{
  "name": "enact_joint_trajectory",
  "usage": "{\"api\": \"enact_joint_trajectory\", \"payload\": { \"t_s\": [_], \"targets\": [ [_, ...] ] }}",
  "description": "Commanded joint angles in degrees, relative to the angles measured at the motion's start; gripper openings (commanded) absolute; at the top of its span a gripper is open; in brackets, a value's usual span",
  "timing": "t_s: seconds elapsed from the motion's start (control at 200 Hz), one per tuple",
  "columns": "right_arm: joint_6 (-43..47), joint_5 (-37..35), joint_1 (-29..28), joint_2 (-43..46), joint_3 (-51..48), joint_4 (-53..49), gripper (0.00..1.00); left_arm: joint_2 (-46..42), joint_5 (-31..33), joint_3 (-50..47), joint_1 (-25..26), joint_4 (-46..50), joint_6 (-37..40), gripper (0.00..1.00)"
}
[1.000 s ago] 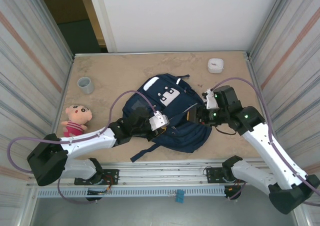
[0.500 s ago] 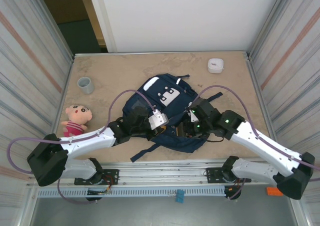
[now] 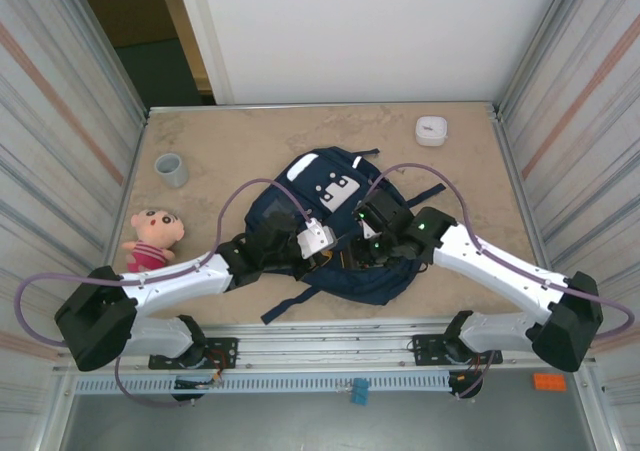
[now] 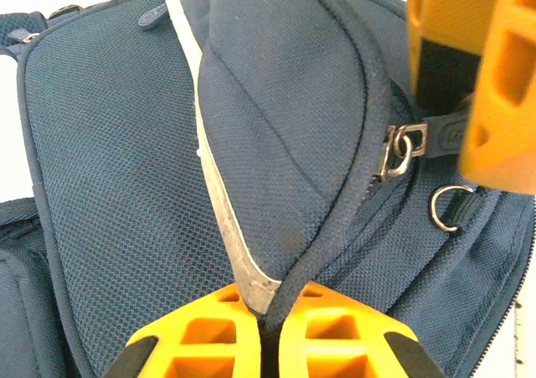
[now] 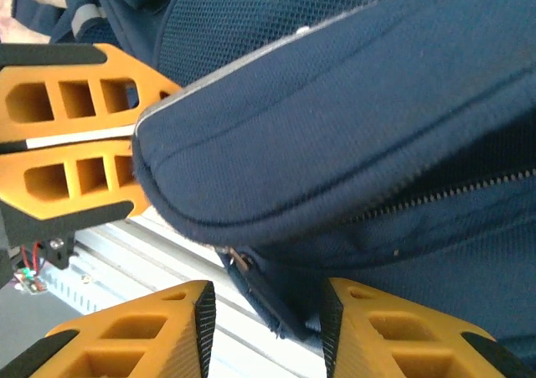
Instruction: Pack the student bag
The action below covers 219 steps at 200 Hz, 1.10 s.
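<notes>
Furthest to the left of the student bag (image 3: 285, 199), a grey cup (image 3: 171, 169) stands well apart from it on the desk (image 3: 250, 136). A plush doll (image 3: 152, 237) lies nearer us, also clear of the bag.

The bag itself lies flat in the middle of the desk, its white-grey patches toward the far wall and its front pocket toward the arms.

At the bag's near left, the left pincer (image 4: 270, 304) stays pressed together on the corner of the front pocket flap (image 4: 285, 143), holding that flap lifted; nothing about this grip has altered over the last second.

What has altered is the right arm. A second ago it stood over the bag's right part; now it has swung in over the front pocket, close beside the left pincer. The right pincer (image 5: 266, 296) has its jaws apart, with the dark zipper pull (image 5: 268, 302) lying between the fingers (image 5: 159, 328). We cannot tell whether either pad touches it yet.

We judge this as the approach to opening the pocket: one arm tensions the fabric while the other goes for the zipper. Packing proper has not begun.

Off the bag's far right, a small white container (image 3: 431, 130) sits near the wall.
</notes>
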<state>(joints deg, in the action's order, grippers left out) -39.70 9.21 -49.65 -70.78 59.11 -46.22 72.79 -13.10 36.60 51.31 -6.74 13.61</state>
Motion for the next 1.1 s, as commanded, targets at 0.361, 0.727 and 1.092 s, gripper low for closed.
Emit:
{"api": "enact_joint_trajectory", "payload": {
  "t_s": [0.361, 0.727, 1.092],
  "targets": [
    [6.5, -6.6, 1.3, -2.8, 3.7, -7.4, 0.0, -2.2, 1.7, -0.3, -1.2, 0.9, -2.3, 0.0],
    [8.5, 1.1, 11.0, 3.7, -1.5, -6.3, 0.0, -9.6, 4.1, -5.0, -4.9, 5.5, -2.4, 0.0],
    [2.2, 2.7, 3.5, 1.8, -5.4, 3.2, 0.0, -21.7, 11.3, -5.7, -5.0, 13.3, -37.6, 0.53]
  ]
}}
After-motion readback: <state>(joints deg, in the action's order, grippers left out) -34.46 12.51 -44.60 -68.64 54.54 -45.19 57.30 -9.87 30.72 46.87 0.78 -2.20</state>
